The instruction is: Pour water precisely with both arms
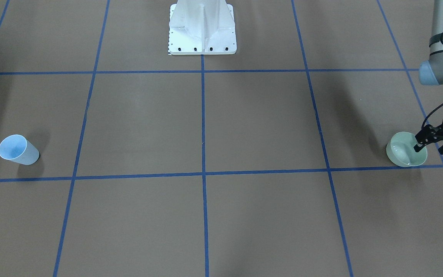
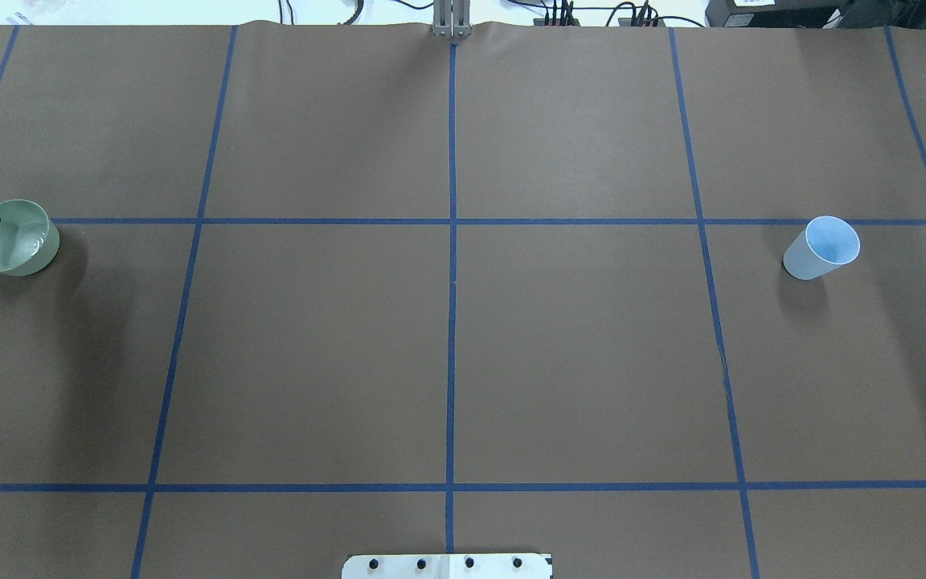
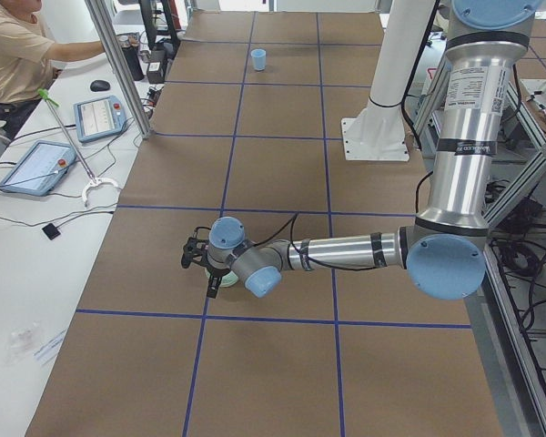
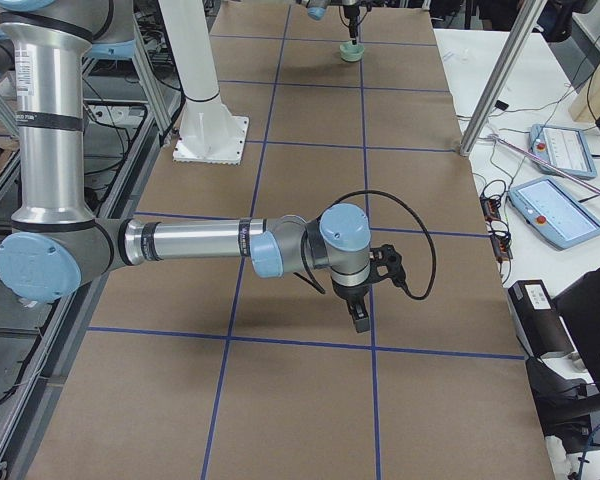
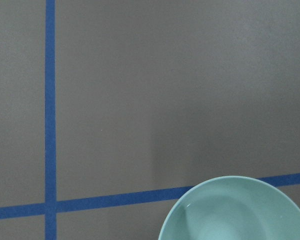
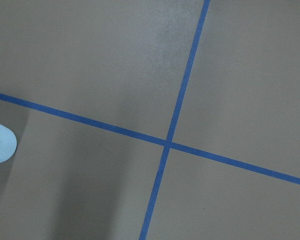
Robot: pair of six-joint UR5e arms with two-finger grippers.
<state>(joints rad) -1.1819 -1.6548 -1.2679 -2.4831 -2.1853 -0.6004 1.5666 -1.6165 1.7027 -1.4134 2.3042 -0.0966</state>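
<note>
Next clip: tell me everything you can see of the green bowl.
The green bowl is small, round and pale mint, with a smooth gloss like glazed ceramic or plastic. It stands upright on the brown table, far out on the robot's left, beside a blue tape line. A faint sheen inside may be water; I cannot be sure. The left gripper is open astride its rim, one fingertip inside and one outside. Whether they touch it is unclear.

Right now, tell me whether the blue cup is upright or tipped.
Upright. The blue cup stands on its narrow base, open mouth facing up.
</note>
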